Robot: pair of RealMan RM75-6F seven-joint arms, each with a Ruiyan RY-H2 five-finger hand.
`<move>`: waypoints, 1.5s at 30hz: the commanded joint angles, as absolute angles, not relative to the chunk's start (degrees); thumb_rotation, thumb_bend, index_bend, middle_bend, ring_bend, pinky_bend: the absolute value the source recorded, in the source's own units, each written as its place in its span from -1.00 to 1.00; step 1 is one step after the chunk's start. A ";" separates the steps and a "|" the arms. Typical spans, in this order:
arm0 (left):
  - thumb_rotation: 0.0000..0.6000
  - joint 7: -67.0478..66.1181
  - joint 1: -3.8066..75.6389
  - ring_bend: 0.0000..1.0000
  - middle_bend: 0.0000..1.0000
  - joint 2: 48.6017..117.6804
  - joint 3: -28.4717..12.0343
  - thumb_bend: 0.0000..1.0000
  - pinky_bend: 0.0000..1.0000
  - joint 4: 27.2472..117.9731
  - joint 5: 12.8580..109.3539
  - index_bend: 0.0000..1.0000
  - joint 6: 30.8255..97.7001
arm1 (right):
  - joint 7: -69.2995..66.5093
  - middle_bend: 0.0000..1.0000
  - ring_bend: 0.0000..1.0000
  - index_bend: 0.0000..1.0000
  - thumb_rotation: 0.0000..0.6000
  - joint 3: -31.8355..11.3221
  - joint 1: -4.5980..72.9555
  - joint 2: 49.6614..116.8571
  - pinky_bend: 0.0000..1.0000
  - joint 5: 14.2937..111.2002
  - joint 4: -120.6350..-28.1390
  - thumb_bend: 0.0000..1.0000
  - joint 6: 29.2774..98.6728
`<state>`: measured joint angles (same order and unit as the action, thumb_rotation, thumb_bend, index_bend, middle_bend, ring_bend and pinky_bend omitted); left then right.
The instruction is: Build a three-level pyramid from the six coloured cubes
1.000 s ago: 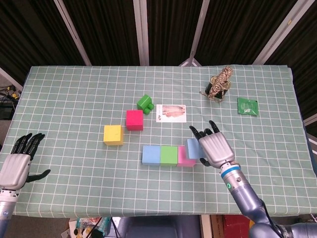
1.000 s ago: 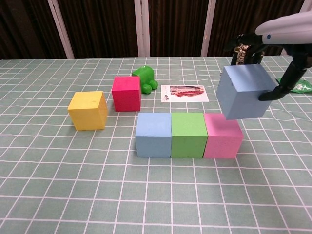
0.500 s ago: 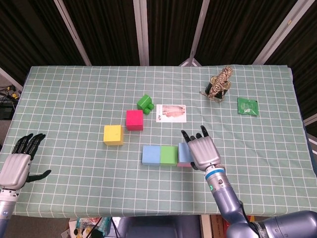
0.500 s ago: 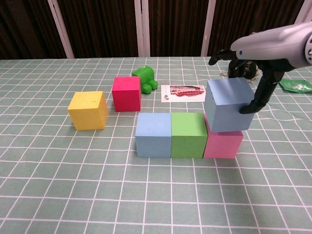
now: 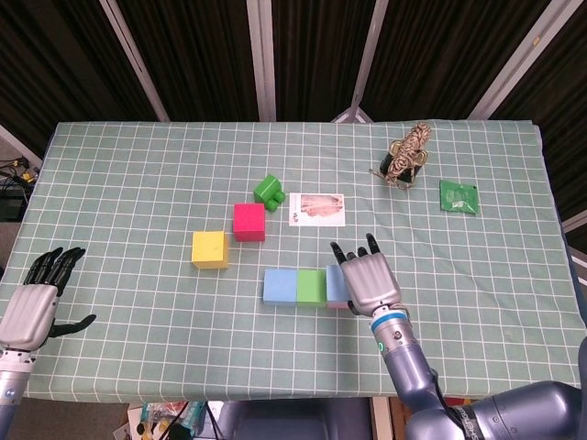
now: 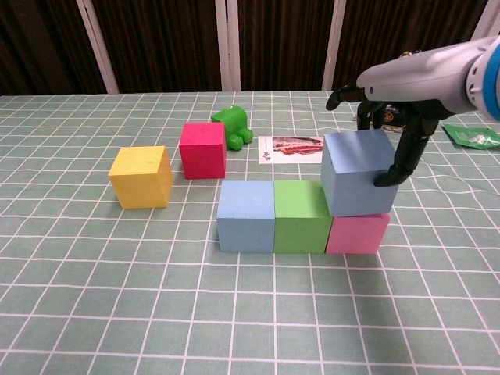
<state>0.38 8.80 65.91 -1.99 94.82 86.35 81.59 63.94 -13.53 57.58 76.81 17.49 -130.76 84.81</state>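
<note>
Six matte square-edged cubes (image 6: 246, 216)

A row of light blue cube (image 6: 245, 216), green cube (image 6: 301, 216) and pink cube (image 6: 358, 232) is set touching near the counter's middle. A second blue cube (image 6: 355, 172) is seated on the pink cube, slightly overlapping the green cube. The red cube (image 6: 203, 149) and yellow cube (image 6: 141, 176) are placed apart toward the left edge.

A green checked tablecloth (image 5: 138, 165) is covering the table. Dark curtains (image 5: 193, 55) are hanging behind it, and pale metal bars (image 5: 261, 55) are crossing them.
</note>
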 commanded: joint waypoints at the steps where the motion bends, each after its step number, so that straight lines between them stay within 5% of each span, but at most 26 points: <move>1: 1.00 0.66 8.85 -1.00 -0.88 65.85 -2.00 -0.82 -0.94 94.81 86.31 -1.00 81.48 | 64.12 -0.10 -0.49 -1.00 1.00 -13.83 58.35 77.58 -1.00 16.65 -130.25 -0.47 85.29; 45: 1.00 1.34 8.98 -1.00 -0.88 65.66 -1.95 -0.82 -0.94 94.80 86.18 -1.00 81.27 | 63.74 -0.10 -0.49 -1.00 1.00 -14.76 63.07 81.22 -1.00 11.69 -128.32 -0.47 88.48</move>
